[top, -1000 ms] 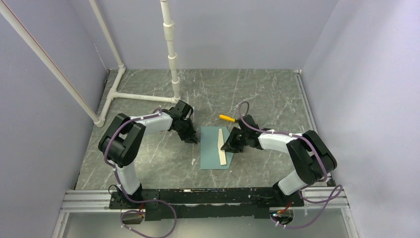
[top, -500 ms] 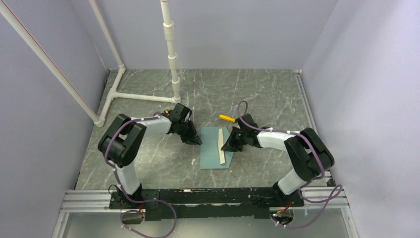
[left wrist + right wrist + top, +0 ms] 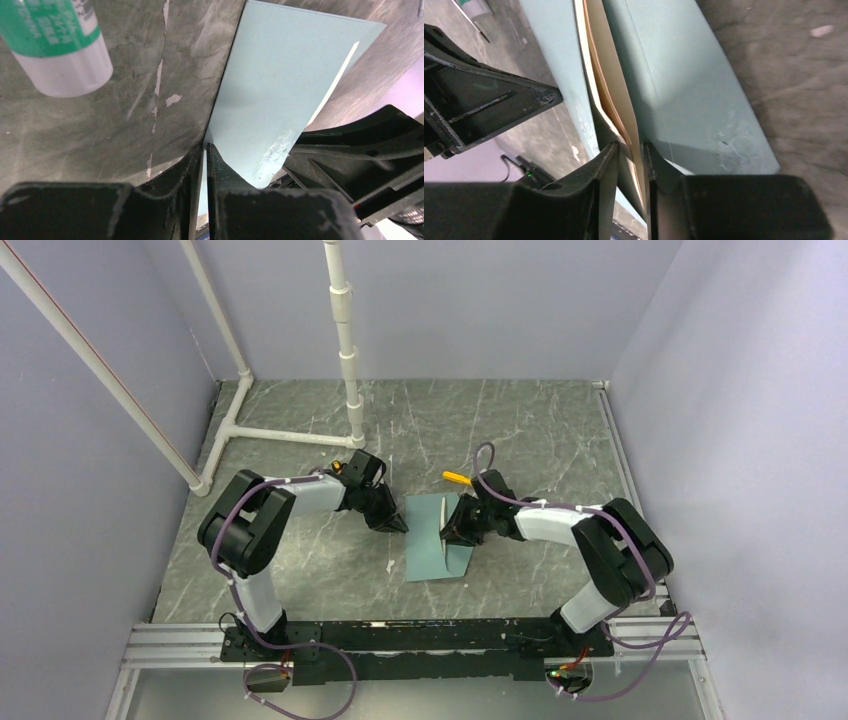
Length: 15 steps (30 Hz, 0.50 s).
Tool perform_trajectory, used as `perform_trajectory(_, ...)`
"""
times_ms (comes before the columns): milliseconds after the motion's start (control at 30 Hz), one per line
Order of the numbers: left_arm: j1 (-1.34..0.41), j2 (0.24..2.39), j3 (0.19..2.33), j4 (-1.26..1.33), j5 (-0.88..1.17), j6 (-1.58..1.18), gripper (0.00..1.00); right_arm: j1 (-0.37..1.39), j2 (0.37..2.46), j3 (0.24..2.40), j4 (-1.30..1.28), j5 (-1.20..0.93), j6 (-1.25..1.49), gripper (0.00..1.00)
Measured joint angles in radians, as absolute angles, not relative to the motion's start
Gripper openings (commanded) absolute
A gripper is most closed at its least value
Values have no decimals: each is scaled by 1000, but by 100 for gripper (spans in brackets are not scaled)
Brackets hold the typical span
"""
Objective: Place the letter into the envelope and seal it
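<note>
The teal envelope (image 3: 428, 545) lies flat on the table between the arms. My left gripper (image 3: 399, 525) is shut on its left edge; in the left wrist view the fingertips (image 3: 205, 150) pinch the envelope (image 3: 280, 75) at that edge. My right gripper (image 3: 453, 533) is over the envelope's right part, slightly open around the cream letter (image 3: 443, 527). In the right wrist view the letter (image 3: 611, 85) stands on edge between two teal envelope layers (image 3: 684, 85), between the fingertips (image 3: 630, 150) along with a thin teal layer.
An orange-handled item (image 3: 458, 478) lies just behind the envelope. A green and white glue stick (image 3: 60, 45) lies to the left of the envelope. A small white scrap (image 3: 389, 566) is on the table. White pipes (image 3: 345, 350) stand at the back left.
My right gripper has moved left over the envelope with the letter, so less of the cream strip shows. My left gripper has closed in on the envelope's left edge.
</note>
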State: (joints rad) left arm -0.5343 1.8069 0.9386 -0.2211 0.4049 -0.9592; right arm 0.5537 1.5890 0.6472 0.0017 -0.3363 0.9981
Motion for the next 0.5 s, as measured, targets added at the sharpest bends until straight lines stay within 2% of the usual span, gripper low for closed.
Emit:
perform_trajectory(133, -541, 1810, 950, -234, 396, -959, 17, 559, 1533, 648, -67, -267, 976, 37)
perform_trajectory(300, -543, 1816, 964, -253, 394, -957, 17, 559, 1485, 648, -156, -194, 945, 22)
perform_trajectory(500, -543, 1822, 974, -265, 395, -952, 18, 556, 1496, 663, -182, -166, 918, 20)
